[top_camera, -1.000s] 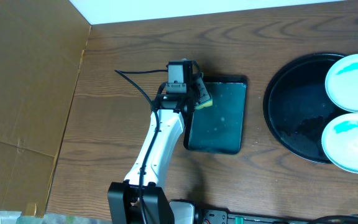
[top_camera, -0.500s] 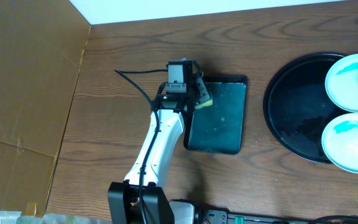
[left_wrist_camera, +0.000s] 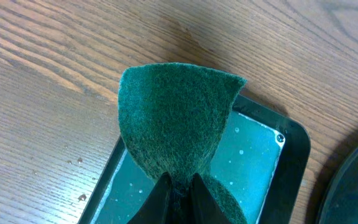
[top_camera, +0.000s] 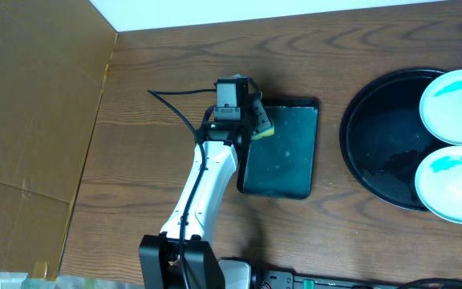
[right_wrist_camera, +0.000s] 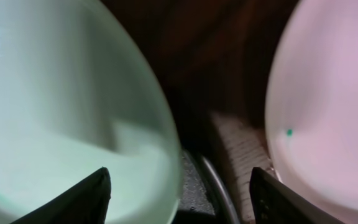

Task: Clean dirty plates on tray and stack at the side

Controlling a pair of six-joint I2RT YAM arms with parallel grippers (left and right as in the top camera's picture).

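At right of bench (top_camera: 135,201), far plate (top_camera: 454,95) and near plate (top_camera: 454,186), both teal-smeared, sit on round black tray (top_camera: 375,136). Right hand (right_wrist_camera: 182,190) wide, low between them, view blurred. Risk: finger clips rim, plate skids. Left hand (left_wrist_camera: 178,186) pinches green sponge (left_wrist_camera: 173,118) over small rectangular tray (left_wrist_camera: 257,165).

Tray (top_camera: 375,136): large, round, black, raised rim, flat on the table by its right edge, partly cut off by the frame. The bare floor on its left half is glossy with wet specks.

Upper plate (top_camera: 454,107): round, shallow, pale aqua-white, teal smear across its top part, lying flat toward the tray's far rim.

Lower plate (top_camera: 454,186): same look, teal smear upper left, at the tray's near rim and overlapping it.

The two plates sit just beside each other, almost touching. A blurred right wrist close-up shows two plate rims apart.
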